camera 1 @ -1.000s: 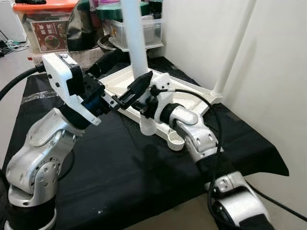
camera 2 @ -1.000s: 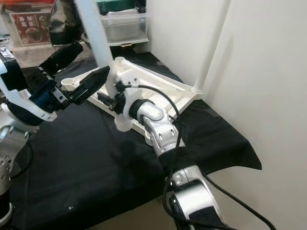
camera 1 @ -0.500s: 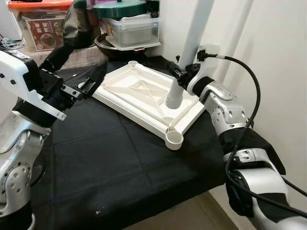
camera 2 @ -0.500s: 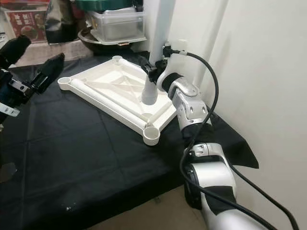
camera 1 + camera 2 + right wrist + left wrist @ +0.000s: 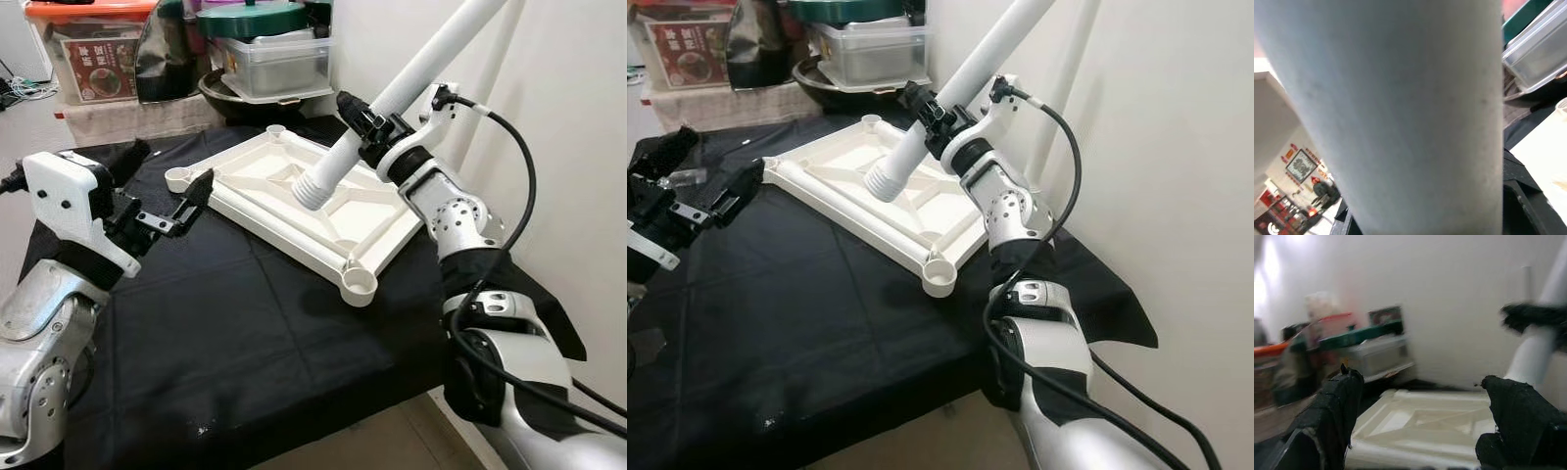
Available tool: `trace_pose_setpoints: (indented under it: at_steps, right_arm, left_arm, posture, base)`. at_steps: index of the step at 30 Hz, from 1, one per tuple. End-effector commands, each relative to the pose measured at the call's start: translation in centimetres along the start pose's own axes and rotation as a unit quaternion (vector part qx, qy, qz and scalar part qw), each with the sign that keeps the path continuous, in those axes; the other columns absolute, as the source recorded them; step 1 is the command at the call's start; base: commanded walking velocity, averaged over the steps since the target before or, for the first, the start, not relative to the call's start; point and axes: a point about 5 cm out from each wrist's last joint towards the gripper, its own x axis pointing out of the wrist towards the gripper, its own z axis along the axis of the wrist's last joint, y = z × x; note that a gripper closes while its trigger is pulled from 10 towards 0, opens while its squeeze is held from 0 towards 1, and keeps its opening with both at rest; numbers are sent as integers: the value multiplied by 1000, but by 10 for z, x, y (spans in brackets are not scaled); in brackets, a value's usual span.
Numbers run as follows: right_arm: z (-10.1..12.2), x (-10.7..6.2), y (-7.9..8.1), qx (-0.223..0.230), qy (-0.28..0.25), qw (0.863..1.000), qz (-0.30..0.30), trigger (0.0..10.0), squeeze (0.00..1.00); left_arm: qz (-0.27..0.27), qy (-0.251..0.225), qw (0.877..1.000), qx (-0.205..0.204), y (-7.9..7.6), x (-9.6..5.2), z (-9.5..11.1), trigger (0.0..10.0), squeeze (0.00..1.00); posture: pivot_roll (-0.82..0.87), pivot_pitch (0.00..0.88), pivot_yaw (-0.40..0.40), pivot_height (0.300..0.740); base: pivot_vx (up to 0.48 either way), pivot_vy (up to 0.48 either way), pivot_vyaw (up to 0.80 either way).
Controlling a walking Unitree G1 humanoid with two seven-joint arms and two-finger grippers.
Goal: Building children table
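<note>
The white children's table top (image 5: 294,211) lies upside down on the black-covered table (image 5: 235,333). My right gripper (image 5: 367,127) is shut on a white table leg (image 5: 421,69), which slants up to the right. The leg's ribbed end (image 5: 313,188) hangs just above the middle of the top. In the right wrist view the leg (image 5: 1400,122) is very close. Another white leg (image 5: 1065,88) stands upright at the top's far right corner. My left gripper (image 5: 168,166) is open beside the top's left corner socket (image 5: 177,178); its fingers (image 5: 1332,406) frame the top (image 5: 1420,426).
Storage boxes (image 5: 93,54), a dark pot and a clear lidded bin (image 5: 269,54) crowd the back of the table. A white wall (image 5: 578,147) runs close along the right side. An open corner socket (image 5: 359,283) faces the front edge.
The right arm has tipped the leg from nearly upright to a slant, lifting its end off the top's right part toward the middle. The left gripper has come nearer the left corner.
</note>
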Motion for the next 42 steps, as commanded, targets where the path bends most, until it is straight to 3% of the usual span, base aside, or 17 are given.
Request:
trace_pose_setpoints:
  at_steps: [1,10,11,12,18,20,22,27,28,29,35,39,42]
  right_arm:
    - [-1,-1,2,0,2,1000,11,0,0]
    - [-11,-6,3,-9,19,1000,18,0,0]
    - [-16,-7,4,-8,28,999,18,2706,0]
    - [-17,-8,5,-8,30,999,18,10000,0]
    - [-22,-9,10,-15,33,999,34,10000,0]
    - [-25,-13,29,-32,36,991,121,10000,0]
    - [-27,-16,38,-43,44,985,164,10000,0]
    - [-28,-16,39,-49,48,984,165,10000,0]
    - [-26,-15,44,-44,46,983,175,10000,0]
    - [-26,-15,46,-41,45,982,181,10000,0]
    - [-26,-14,55,-37,47,978,199,10000,0]
    - [-35,-21,77,-37,68,964,256,10000,0]
    - [-42,-25,85,-36,81,958,273,10000,0]
  left_arm:
    - [31,30,999,11,6,-5,-12,10000,0]
    - [74,91,993,9,6,-22,-37,10000,0]
    - [73,95,993,4,2,-23,-41,10000,0]
    - [73,96,993,2,1,-23,-42,10000,0]
    - [62,99,993,-16,-7,-21,-46,10000,0]
    - [-47,99,993,-52,-33,-23,-44,10000,0]
    - [-117,102,986,-66,-48,-28,-43,10000,0]
    - [-143,111,981,-74,-52,-32,-43,10000,0]
    - [-191,127,971,-70,-60,-36,-49,10000,0]
    - [-204,132,968,-67,-62,-36,-51,10000,0]
    - [-205,136,968,-54,-62,-32,-55,10000,0]
    - [-185,134,973,-14,-53,-22,-58,10000,0]
    - [-183,133,974,-6,-50,-20,-58,10000,0]
  posture:
    - [79,0,-68,740]
    - [89,0,-69,740]
    - [88,0,-68,740]
    - [88,0,-68,740]
    - [86,0,-65,740]
    - [82,0,-63,740]
    - [80,0,-62,740]
    - [85,0,-66,740]
    - [88,0,-68,740]
    - [82,0,-65,740]
    - [77,0,-61,740]
    - [66,0,-52,740]
    - [64,0,-52,740]
  base:
    - [0,0,0]
    - [0,0,0]
    - [0,0,0]
    - [0,0,0]
    - [0,0,0]
    - [0,0,0]
    - [0,0,0]
    - [0,0,0]
    - [0,0,0]
    - [0,0,0]
    - [0,0,0]
    - [0,0,0]
    - [0,0,0]
